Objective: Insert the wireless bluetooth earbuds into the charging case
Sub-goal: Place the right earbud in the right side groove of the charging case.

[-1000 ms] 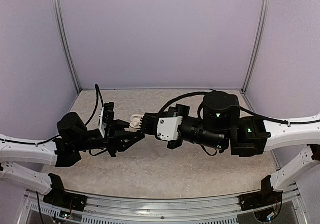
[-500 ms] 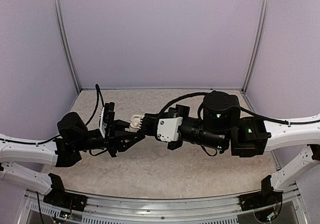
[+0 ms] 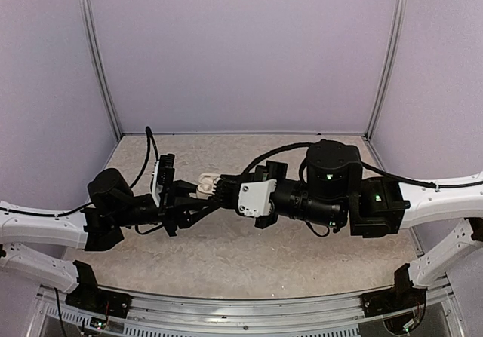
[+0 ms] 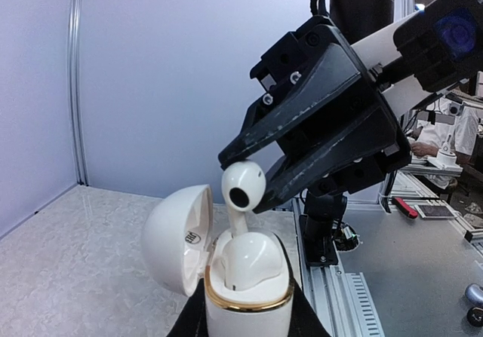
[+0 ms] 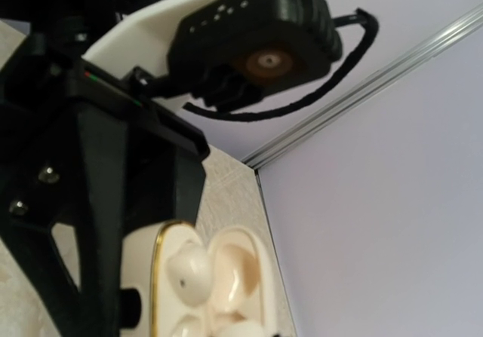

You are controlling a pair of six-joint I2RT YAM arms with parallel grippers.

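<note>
My left gripper [image 4: 247, 323] is shut on the white charging case [image 4: 249, 307] just below its gold rim, holding it upright above the table. The lid [image 4: 177, 239] hangs open to the left. One white earbud [image 4: 249, 260] sits in the case. My right gripper [image 4: 247, 177] comes in from the upper right, shut on the head of a second white earbud [image 4: 243, 186], whose stem reaches down into the case behind the seated one. From above, the two grippers [image 3: 195, 200] [image 3: 219, 189] meet at the case [image 3: 205, 183]. In the right wrist view the case [image 5: 157, 277] and a seated earbud [image 5: 185, 273] show.
The speckled table [image 3: 249, 254] lies below both arms, with lilac walls [image 3: 241, 50] behind and at the sides. A metal rail [image 3: 226, 314] runs along the near edge, carrying the arm bases. The left arm's wrist mount [image 5: 249, 43] fills the top of the right wrist view.
My right gripper has barely moved at the case with the earbud. The left arm and the case have barely moved.
</note>
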